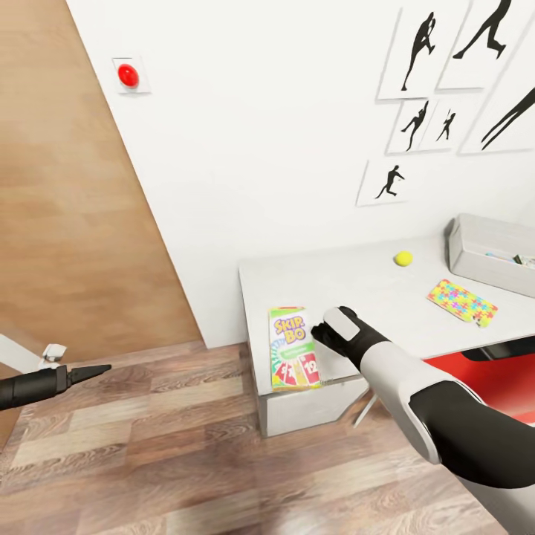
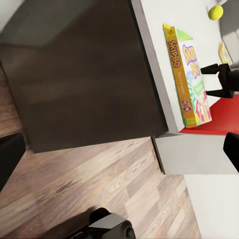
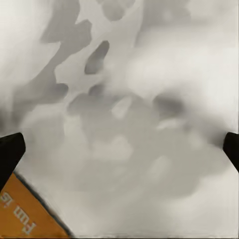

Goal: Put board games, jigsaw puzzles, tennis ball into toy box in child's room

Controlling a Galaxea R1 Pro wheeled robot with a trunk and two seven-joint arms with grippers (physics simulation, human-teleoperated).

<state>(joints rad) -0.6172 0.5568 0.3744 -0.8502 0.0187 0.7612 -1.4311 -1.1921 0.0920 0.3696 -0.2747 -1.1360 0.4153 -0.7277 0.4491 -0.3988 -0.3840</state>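
Observation:
The Skip-Bo board game point(image 1: 294, 358) lies flat at the left end of the pale table point(image 1: 349, 279), close to its front edge. My right gripper point(image 1: 321, 332) hovers open just right of the box, low over the tabletop. In the left wrist view its two fingers point(image 2: 211, 68) stand apart beside the box point(image 2: 186, 74). An orange corner of the box point(image 3: 25, 219) shows by the right gripper point(image 3: 119, 149). Further right lie the tennis ball point(image 1: 403, 258), a jigsaw puzzle point(image 1: 462, 300) and the grey toy box point(image 1: 490, 253). My left gripper point(image 1: 93, 370) hangs open over the floor, far left.
A red object point(image 1: 490, 368) sits under the table at the right. The white wall point(image 1: 282, 148) behind the table carries framed silhouettes and a red button point(image 1: 128, 74). A wooden panel point(image 1: 74, 223) stands at the left. Wood floor point(image 1: 186, 446) lies in front.

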